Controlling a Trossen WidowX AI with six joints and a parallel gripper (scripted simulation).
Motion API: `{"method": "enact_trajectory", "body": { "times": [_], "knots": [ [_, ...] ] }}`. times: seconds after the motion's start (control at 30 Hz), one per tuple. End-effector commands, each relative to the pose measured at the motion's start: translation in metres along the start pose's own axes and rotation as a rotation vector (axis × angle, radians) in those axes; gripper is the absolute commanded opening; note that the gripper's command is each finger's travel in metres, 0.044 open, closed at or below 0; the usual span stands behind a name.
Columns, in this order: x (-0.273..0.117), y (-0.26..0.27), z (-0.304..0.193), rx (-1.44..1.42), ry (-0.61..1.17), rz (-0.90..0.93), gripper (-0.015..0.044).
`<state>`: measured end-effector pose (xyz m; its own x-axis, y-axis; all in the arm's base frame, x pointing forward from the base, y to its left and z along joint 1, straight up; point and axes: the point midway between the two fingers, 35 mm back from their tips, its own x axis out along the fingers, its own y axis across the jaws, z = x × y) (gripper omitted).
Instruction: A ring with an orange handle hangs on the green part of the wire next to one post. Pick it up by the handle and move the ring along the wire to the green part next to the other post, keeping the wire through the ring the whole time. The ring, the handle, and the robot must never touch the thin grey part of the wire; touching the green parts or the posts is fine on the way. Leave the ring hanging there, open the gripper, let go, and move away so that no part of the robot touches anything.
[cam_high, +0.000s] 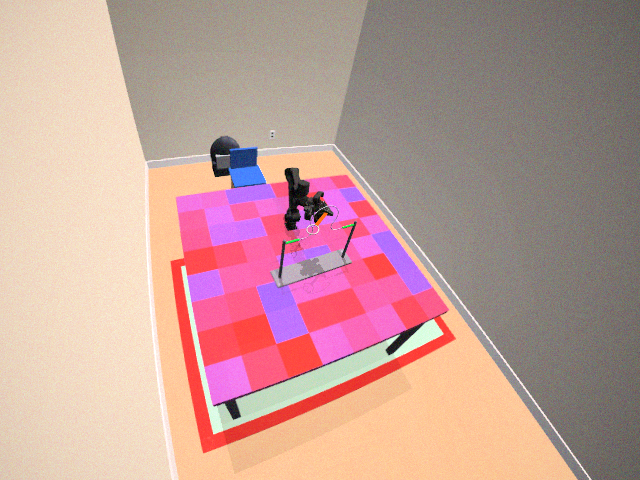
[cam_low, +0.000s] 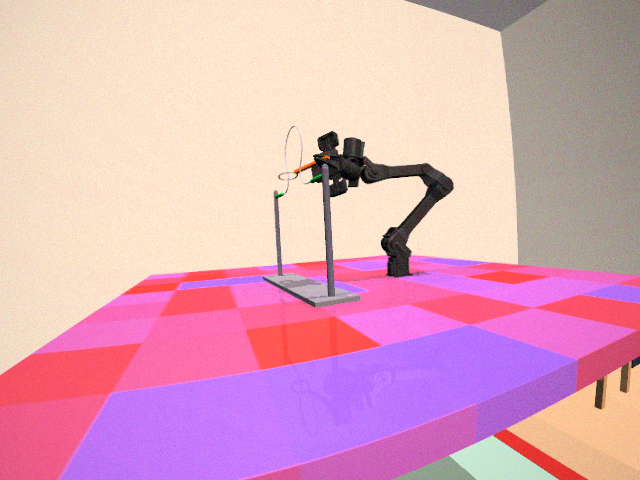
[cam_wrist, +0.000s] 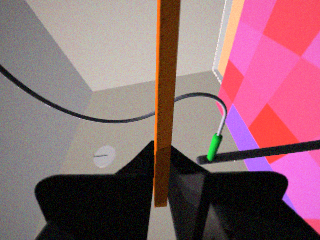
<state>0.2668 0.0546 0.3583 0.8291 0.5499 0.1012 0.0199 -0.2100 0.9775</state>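
My gripper (cam_high: 329, 211) (cam_low: 318, 159) (cam_wrist: 158, 145) is shut on the orange handle (cam_high: 321, 219) (cam_low: 305, 166) (cam_wrist: 167, 75), on the robot's side of the wire. The ring (cam_high: 307, 231) (cam_low: 279, 176) lies nearly flat around the thin grey wire (cam_high: 338, 211) (cam_low: 294, 126) (cam_wrist: 115, 121), on its rising part near the left green part (cam_high: 292, 241) (cam_low: 279, 194). The wire seems to pass through it; contact cannot be told. The right green part (cam_high: 348, 225) (cam_low: 315, 177) is beyond the tall loop. The ring is out of the wrist view.
The left post (cam_high: 281, 260) (cam_low: 278, 232) and right post (cam_high: 348, 241) (cam_low: 328, 227) stand on a grey base (cam_high: 336, 260) (cam_low: 338, 300). The wire's tall loop rises close to the gripper. A blue chair (cam_high: 247, 174) stands behind the table.
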Motion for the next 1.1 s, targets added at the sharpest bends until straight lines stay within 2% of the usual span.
{"method": "enact_trajectory", "body": {
  "times": [0.0,0.47,1.07],
  "knots": [
    [-0.001,0.015,0.0,0.06,0.005,0.038,-0.015],
    [-0.004,0.044,0.005,0.185,0.009,0.102,-0.015],
    [-0.005,0.048,0.006,0.095,0.008,0.042,-0.015]
  ]
}}
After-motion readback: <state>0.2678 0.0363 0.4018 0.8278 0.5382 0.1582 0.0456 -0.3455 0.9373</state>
